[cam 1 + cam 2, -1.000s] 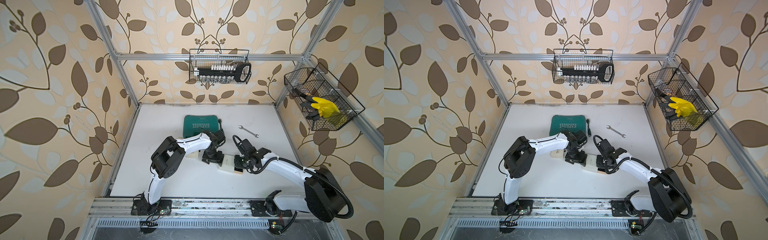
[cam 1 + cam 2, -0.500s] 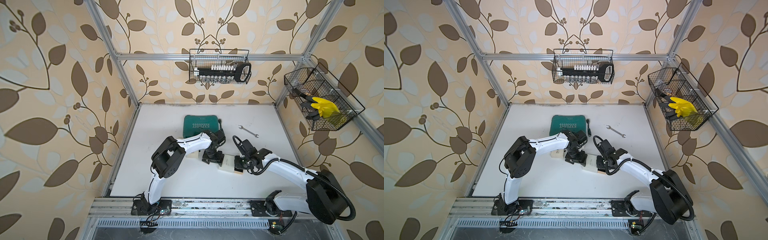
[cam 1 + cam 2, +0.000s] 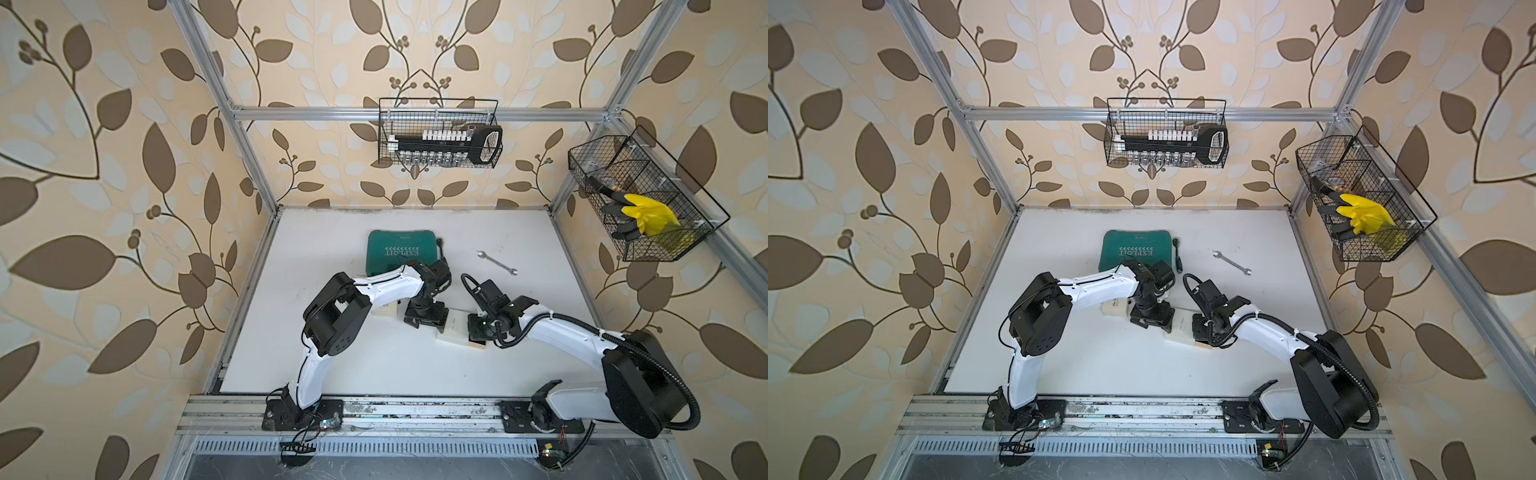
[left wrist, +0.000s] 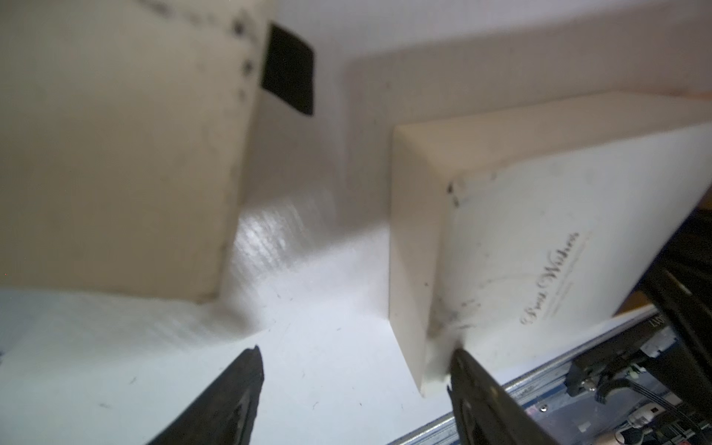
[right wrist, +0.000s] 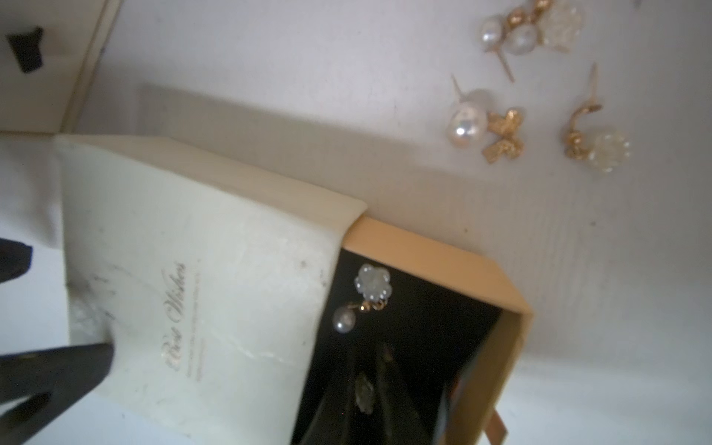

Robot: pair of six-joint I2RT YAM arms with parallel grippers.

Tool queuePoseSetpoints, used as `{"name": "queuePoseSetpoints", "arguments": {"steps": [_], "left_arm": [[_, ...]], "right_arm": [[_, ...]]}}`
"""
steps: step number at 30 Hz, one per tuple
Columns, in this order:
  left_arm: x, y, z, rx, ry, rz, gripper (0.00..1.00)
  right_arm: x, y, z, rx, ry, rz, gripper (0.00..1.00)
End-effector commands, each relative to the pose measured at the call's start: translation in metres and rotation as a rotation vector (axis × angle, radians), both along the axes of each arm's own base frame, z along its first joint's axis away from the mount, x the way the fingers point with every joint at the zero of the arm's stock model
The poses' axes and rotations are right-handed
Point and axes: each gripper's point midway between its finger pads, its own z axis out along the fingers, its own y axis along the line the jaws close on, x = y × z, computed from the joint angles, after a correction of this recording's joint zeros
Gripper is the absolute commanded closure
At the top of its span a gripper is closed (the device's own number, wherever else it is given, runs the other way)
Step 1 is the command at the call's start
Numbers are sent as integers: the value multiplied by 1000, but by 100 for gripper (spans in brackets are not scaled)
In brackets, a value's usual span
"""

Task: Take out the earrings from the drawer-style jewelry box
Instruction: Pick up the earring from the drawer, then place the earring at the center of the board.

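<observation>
Resting in the drawer, earring near right gripper; jaws closed.

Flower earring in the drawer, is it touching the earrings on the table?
Apart. Right wrist view: flower earring lies inside the drawer, table earrings beyond its wall.

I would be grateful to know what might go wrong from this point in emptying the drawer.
1. The left gripper stands open with only one finger at the jewelry box corner, so the box may slide.
2. The right gripper is shut inside the drawer; whatever the blurred glint there is, it may slip free on lifting.
3. The flower-and-pearl earring lies in the drawer by the box's edge and could get pushed under it.
</observation>
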Motion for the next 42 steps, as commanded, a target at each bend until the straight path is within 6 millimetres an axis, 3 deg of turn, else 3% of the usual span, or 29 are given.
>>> {"name": "queuePoseSetpoints", "arguments": {"steps": [1,7,17,21,25,30,36,42], "left_arm": [[-2,58,-63,319,-12,8,22],[-3,58,-65,320,-4,6,22],[-4,58,-67,326,3,4,22],[-4,58,-66,323,1,2,22],[-4,56,-65,317,-2,0,22],[-5,56,-64,317,-4,-1,22],[-6,56,-64,318,-7,-7,22],[-8,57,-63,320,-4,-4,22]], "right_arm": [[-21,-1,-9,-3,79,38,93],[-14,3,6,28,16,49,97],[3,1,49,54,-108,30,98],[13,-10,64,54,-151,-24,98],[28,-38,71,9,-185,-138,97],[41,-68,55,-49,-134,-263,97],[57,-81,27,-53,-80,-342,95],[67,-81,23,-47,-81,-356,78]]}}
